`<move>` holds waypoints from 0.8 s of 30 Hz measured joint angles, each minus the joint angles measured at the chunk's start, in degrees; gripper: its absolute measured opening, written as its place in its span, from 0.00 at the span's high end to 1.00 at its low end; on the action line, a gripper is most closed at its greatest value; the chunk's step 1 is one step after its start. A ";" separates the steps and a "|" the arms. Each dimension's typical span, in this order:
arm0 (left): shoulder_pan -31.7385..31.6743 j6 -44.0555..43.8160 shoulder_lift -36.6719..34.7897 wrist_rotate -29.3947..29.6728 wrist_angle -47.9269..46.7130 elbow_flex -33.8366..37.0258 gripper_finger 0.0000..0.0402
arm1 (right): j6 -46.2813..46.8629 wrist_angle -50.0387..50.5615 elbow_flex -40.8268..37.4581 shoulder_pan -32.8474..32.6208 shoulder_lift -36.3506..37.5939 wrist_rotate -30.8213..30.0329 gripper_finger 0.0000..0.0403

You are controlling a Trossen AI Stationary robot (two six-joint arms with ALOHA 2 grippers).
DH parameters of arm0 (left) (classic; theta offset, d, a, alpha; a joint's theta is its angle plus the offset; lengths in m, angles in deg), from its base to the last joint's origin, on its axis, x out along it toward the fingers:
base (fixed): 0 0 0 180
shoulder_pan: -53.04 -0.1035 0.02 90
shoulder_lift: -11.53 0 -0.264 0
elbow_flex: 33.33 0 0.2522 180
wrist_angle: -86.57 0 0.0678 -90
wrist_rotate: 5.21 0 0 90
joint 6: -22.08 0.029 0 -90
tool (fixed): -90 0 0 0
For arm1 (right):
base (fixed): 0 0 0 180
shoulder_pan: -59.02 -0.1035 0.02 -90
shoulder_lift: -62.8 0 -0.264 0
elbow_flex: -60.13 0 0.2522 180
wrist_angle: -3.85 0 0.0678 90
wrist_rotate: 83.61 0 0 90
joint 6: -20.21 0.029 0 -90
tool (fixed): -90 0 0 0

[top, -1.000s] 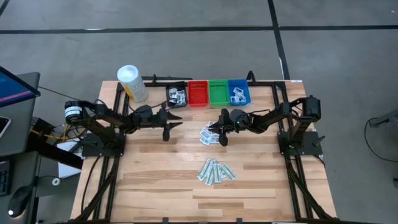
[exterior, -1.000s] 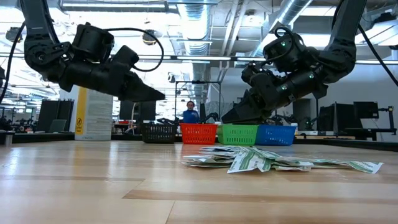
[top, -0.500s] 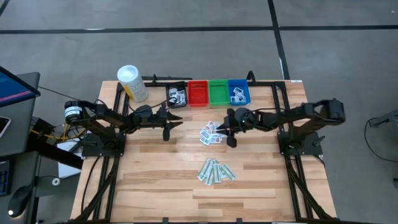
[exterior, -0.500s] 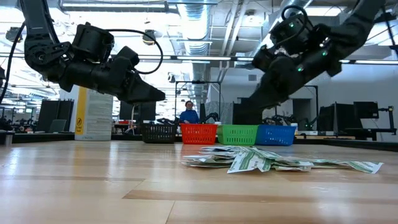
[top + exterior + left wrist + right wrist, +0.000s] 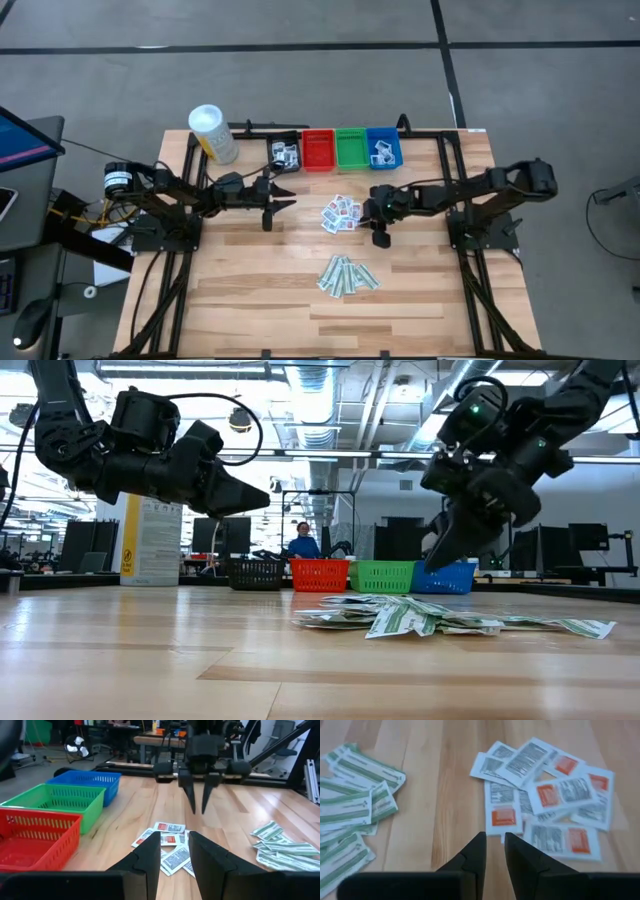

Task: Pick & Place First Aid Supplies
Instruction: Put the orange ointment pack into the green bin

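Several white square paper packets with red print [image 5: 555,795] are lying just ahead of the right gripper [image 5: 493,851], which is hovering nearer, seemingly empty, fingers narrowly parted. Left gripper [image 5: 174,851] is waiting farther away, slightly open.

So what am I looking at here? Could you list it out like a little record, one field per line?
Table: wooden top
Bins: black, red, green, blue, in a row at the far edge
White packets: loose pile mid-table
Green strips: pile nearer the front
Canister: white, far left corner
Right end effector: beside the white packets, empty, slightly open
Left end effector: waiting left of centre, empty, slightly open
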 joint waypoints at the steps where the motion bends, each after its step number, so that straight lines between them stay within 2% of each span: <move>1: 0.00 0.21 0.00 0.01 0.00 0.00 0.75 | -0.42 -1.56 0.00 -0.38 -1.24 -0.64 0.84; 8: 0.00 2.83 0.00 0.03 0.39 0.00 0.75 | -0.29 -6.83 0.02 -1.26 -6.82 -5.75 0.84; 17: 0.00 2.94 0.00 0.03 0.44 0.00 0.75 | 0.01 -6.85 0.04 -0.82 -6.70 -5.58 0.84; 24: 0.00 7.72 0.00 0.03 0.94 0.00 0.75 | 2.30 -6.78 0.04 0.09 -6.85 -5.25 0.84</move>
